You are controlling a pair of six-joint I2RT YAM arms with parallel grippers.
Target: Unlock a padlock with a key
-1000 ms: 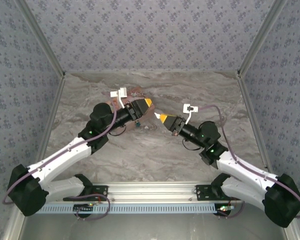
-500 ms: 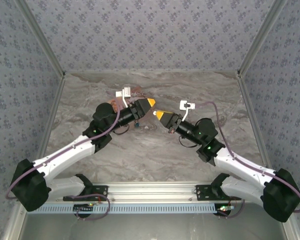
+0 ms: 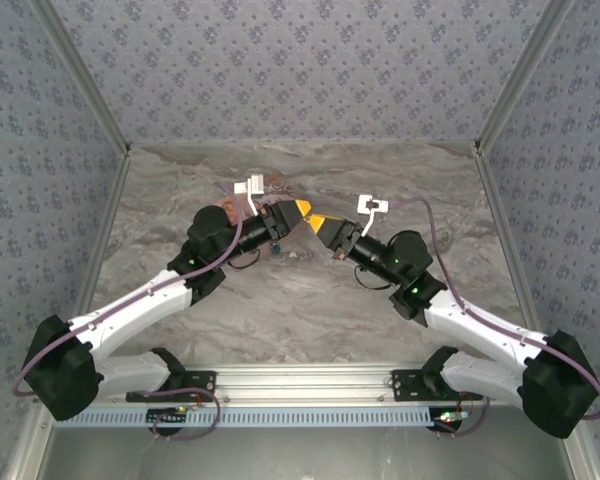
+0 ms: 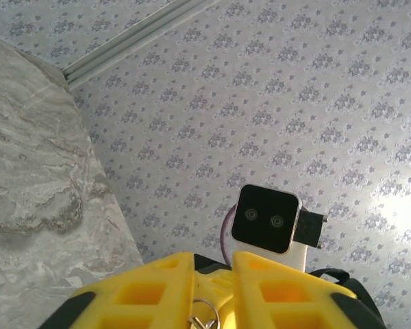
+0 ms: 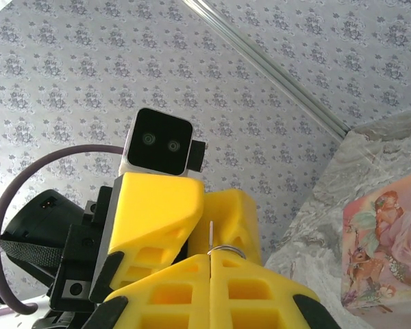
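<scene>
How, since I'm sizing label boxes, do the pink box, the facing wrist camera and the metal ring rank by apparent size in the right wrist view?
1. pink box, though cropped by the frame edge
2. wrist camera
3. metal ring, by far smallest

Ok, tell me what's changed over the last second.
The right end effector swung forward and left until it came tip to tip with the left end effector, which barely shifted. The left fingers stand either side of a metal ring pinched by the right one; whether they grip it I cannot tell. Unchanged: right end effector shut, pink box in place.
</scene>
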